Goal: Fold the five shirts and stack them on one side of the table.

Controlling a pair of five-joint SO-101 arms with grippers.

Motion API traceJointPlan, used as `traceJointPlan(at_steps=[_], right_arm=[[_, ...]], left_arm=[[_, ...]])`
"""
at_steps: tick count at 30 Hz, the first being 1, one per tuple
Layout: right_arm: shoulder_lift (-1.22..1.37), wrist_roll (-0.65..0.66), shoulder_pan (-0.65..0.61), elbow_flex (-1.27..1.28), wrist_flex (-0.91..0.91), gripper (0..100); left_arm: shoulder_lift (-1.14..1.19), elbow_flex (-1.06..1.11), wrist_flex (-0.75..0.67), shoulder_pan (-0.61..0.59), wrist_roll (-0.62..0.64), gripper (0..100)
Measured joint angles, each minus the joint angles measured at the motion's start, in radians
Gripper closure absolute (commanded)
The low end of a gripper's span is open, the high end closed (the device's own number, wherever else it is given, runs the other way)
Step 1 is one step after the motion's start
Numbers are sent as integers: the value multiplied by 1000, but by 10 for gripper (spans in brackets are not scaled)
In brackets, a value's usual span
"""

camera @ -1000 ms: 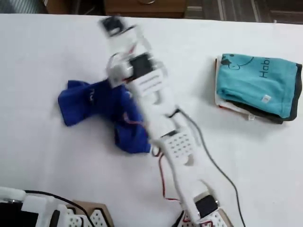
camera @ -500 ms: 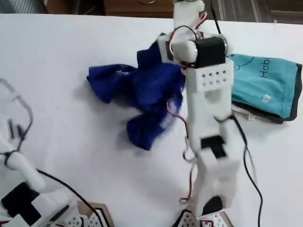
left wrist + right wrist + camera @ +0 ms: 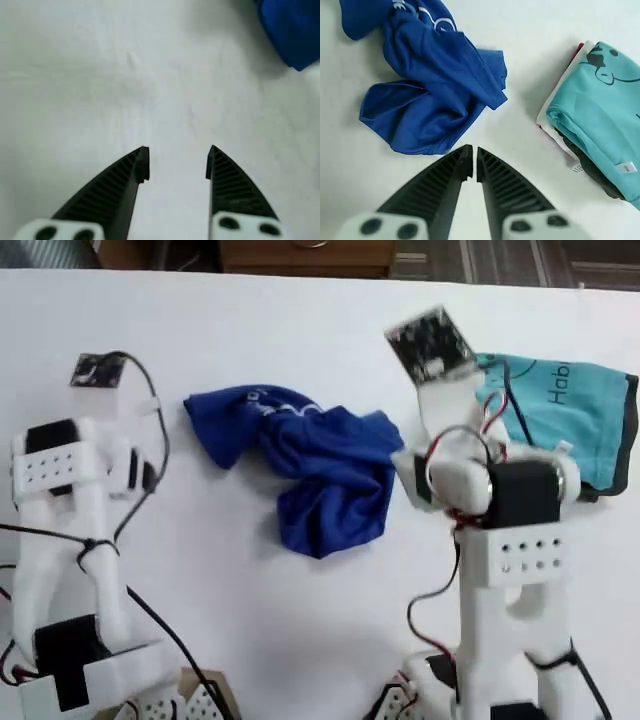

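Crumpled blue shirt (image 3: 320, 465) at centre of table (image 3: 300, 330), folded stack (image 3: 555, 415) at its three o'clock — left gripper (image 3: 177, 162) spread wide, right gripper (image 3: 474, 162) pressed together, empty. Best flatten the shirt first, pinching two hem corners

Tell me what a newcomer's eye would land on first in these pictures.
A crumpled blue shirt lies in a heap at the middle of the white table. A stack of folded shirts, teal on top, sits on the right arm's side. The left tool hangs open over bare tabletop, and the right tool is shut and empty, near the gap between heap and stack.
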Motion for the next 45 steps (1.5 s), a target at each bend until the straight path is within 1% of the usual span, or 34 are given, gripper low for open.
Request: traceJointPlan(at_steps=[3,5,7,11,13,15,17,19,21,24,28,31,37,45], right_arm=[[-38,5,9,207,-161,892],[-38,5,11,305,-276,824],[-20,5,9,371,-393,787],[110,5,12,407,-597,790],[212,5,9,407,-666,789],[331,-2,9,382,-694,788],[453,-46,14,318,-692,788],[569,-124,32,224,-655,788],[674,-195,54,114,-577,788],[807,-236,72,-64,-436,789],[941,-255,95,-264,-305,789],[1022,-258,104,-362,-258,789],[1138,-258,101,-479,-222,789],[1254,-258,84,-568,-219,789]], left_arm=[[0,0,0,5,0,793],[0,0,5,3,0,793],[0,0,23,2,0,793],[0,0,66,-12,0,793],[0,0,77,-34,0,793],[0,0,87,-55,0,793],[0,0,95,-75,0,793],[0,0,106,-89,0,793],[0,0,114,-103,0,793],[0,0,115,-118,0,793],[0,0,115,-120,0,793],[0,0,115,-118,0,793],[0,0,115,-120,0,793],[0,0,98,-120,0,793]])
